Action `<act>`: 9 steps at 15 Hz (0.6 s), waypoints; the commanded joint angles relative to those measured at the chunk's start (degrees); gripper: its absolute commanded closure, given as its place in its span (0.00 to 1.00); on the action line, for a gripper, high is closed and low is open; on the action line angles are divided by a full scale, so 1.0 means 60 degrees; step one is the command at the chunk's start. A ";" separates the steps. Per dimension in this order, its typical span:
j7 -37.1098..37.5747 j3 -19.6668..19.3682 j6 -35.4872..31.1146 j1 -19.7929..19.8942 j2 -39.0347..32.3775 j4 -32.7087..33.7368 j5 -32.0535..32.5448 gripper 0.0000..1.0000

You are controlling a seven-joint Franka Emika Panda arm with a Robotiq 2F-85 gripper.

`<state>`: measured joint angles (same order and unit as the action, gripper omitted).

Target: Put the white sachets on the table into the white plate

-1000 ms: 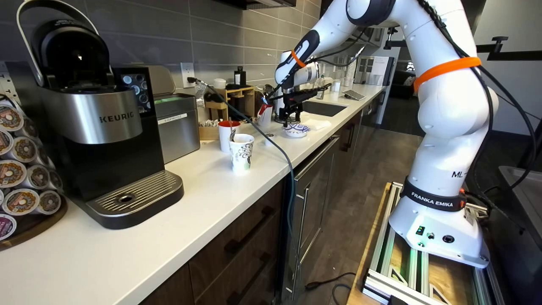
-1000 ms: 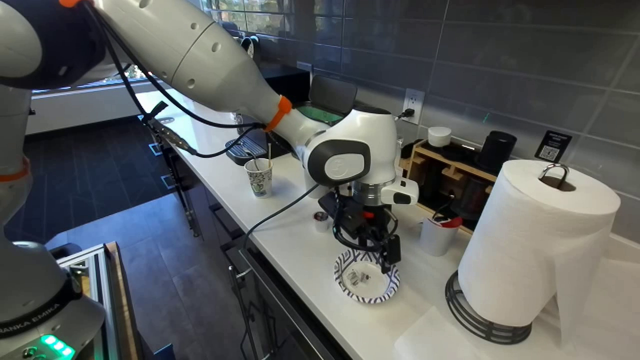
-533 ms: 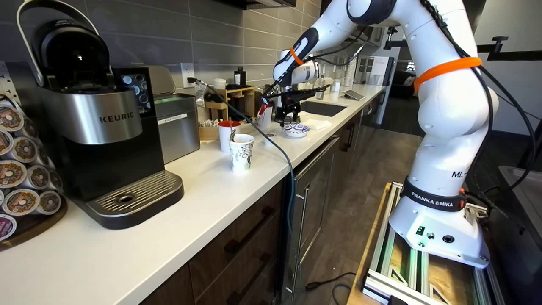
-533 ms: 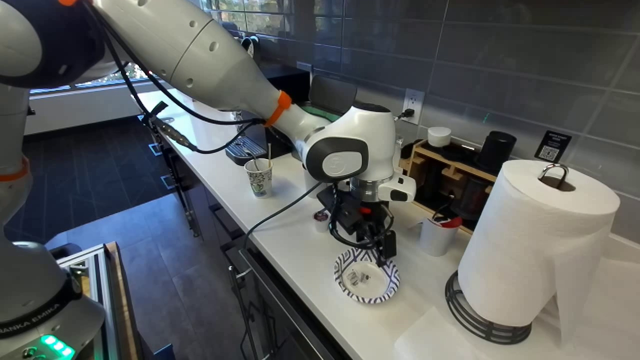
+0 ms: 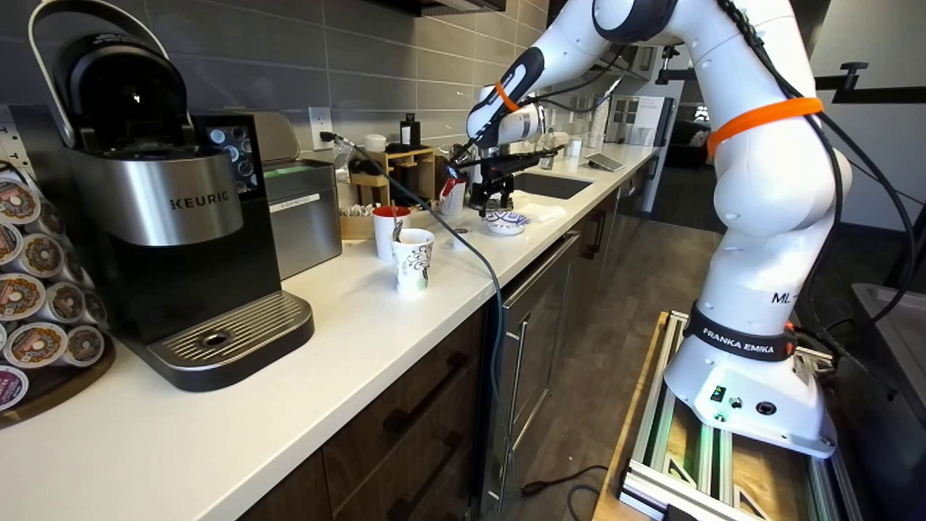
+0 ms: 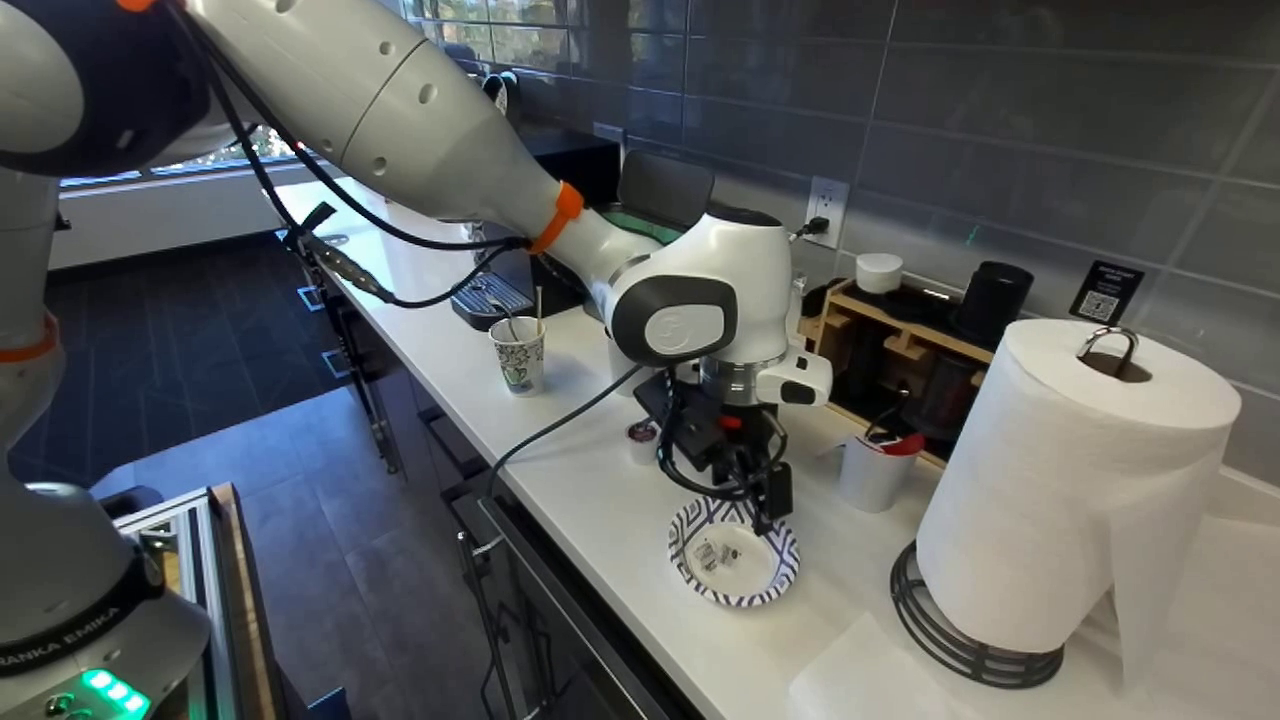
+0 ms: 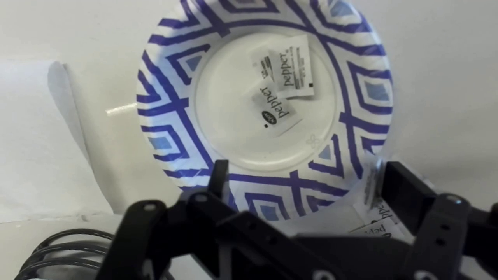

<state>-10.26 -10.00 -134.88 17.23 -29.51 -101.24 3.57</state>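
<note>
While one claw (image 7: 307, 177) gapes, one plate (image 7: 229, 120), three sachets (image 7: 290, 77) inside

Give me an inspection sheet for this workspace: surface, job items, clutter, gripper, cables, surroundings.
Surface: off-white counter, white paper sheet lying on it.
Job items: pepper sachets inside the blue-patterned white plate; more sachets outside, partly hidden.
Clutter: Keurig coffee maker, patterned paper cup, paper towel roll.
Gripper: open near the plate's rim; something pale, possibly a sachet, at one finger.
Cables: cord crossing the counter, hanging off its front edge.
Surroundings: gray tiled wall, sink.
</note>
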 commanded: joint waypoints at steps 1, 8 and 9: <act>-0.0041 -0.0045 -0.0014 -0.0046 0.0036 -0.0188 0.0141 0.00; -0.0117 0.0009 0.0053 -0.0081 -0.0101 -0.0236 0.0200 0.00; -0.0127 0.0014 0.0052 -0.0084 -0.0116 -0.0251 0.0204 0.00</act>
<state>-10.63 -9.86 -134.88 17.06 -30.07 -102.07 4.17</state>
